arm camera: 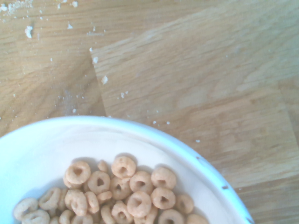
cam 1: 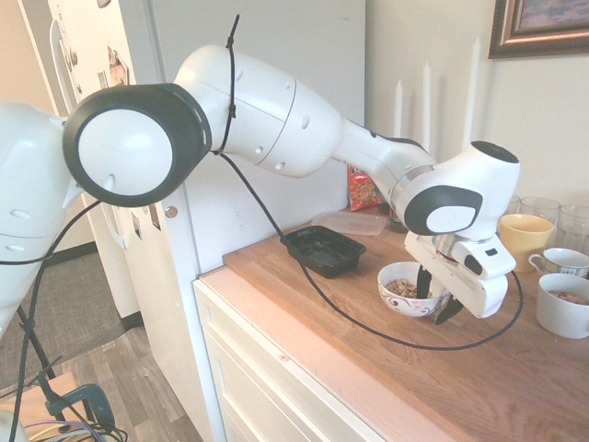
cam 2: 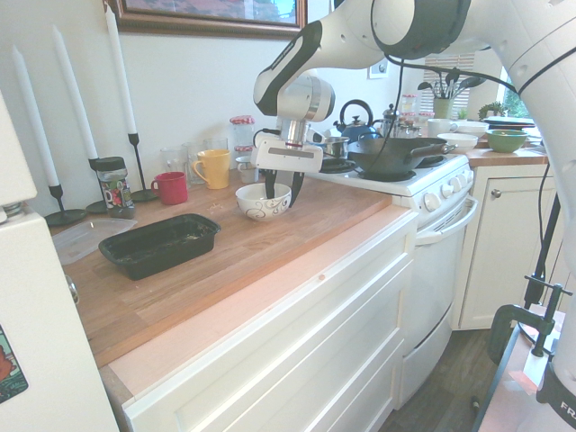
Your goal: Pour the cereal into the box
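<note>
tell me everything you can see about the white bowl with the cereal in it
The white bowl with a dark scroll pattern looks ceramic, round and deep, glossy white inside. It stands upright on the wooden countertop, to one side of the shallow black plastic tray and apart from it. It holds a small heap of tan ring-shaped cereal, well below the rim. The arm's gripper reaches down at its rim, one black finger inside the bowl and the other outside. Crumbs dot the wood nearby.

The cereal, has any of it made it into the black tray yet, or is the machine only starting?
Only starting. The cereal lies in the white patterned bowl, which stands on the wooden counter. In hand: the gripper straddles the bowl's rim, one finger inside, one outside; no firm grip shows. Left: lift the bowl, carry it over and tip it into the black tray, which looks empty.
</note>
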{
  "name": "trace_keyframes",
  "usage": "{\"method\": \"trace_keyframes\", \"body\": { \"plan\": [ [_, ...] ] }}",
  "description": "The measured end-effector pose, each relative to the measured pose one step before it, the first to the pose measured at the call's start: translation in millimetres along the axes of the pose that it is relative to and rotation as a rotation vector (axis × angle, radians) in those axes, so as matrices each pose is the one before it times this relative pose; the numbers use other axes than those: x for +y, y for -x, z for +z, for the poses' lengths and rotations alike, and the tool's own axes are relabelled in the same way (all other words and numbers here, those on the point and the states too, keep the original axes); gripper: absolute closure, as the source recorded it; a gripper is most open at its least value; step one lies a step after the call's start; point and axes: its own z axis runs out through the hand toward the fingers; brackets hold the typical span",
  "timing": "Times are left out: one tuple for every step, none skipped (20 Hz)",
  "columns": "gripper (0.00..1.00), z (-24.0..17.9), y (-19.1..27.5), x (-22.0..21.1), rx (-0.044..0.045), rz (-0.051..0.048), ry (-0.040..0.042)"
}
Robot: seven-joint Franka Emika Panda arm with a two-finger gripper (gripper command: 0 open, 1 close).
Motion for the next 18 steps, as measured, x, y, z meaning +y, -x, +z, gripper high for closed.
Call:
{"method": "trace_keyframes", "body": {
  "plan": [
    [1.0,0.17,0.46,-0.5,-0.00048,-0.00086,-0.00031],
    [1.0,0.32,0.87,-0.95,-0.0009,-0.00161,-0.00045],
    [1.0,0.31,0.88,-0.97,-0.00063,-0.00176,-0.00023],
    [1.0,0.03,0.18,-0.35,0.00088,-0.00067,-0.00027],
    [1.0,0.51,-0.15,0.22,-0.00041,0.00037,0.00053],
    [1.0,0.18,-0.46,0.48,0.0,0.00099,0.00005],
    [1.0,-0.34,-0.7,0.7,0.00053,0.00139,-0.0004],
    [1.0,-0.12,-0.75,0.86,0.00035,0.0014,0.00033],
    [1.0,0.12,0.0,0.0,-0.00041,0.00012,-0.00003],
    [1.0,-0.31,-0.1,-0.02,0.00034,0.00004,-0.00034],
    [1.0,-0.34,-0.17,0.26,-0.00028,0.00048,-0.00012],
    [1.0,-1.79,0.41,-0.37,-0.00021,-0.00049,-0.00146],
    [1.0,-1.28,0.39,-0.52,0.00061,-0.00089,-0.00108],
    [1.0,0.02,0.21,-0.3,0.00003,-0.00051,-0.00002],
    [1.0,-0.08,0.13,-0.22,0.00014,-0.00037,-0.00016],
    [1.0,0.14,-0.03,0.01,-0.00013,0.00006,0.00013],
    [1.0,-0.02,-0.13,0.13,0.00005,0.00024,-0.00001],
    [1.0,0.02,0.0,0.0,-0.00001,0.0,0.0]
  ]
}}
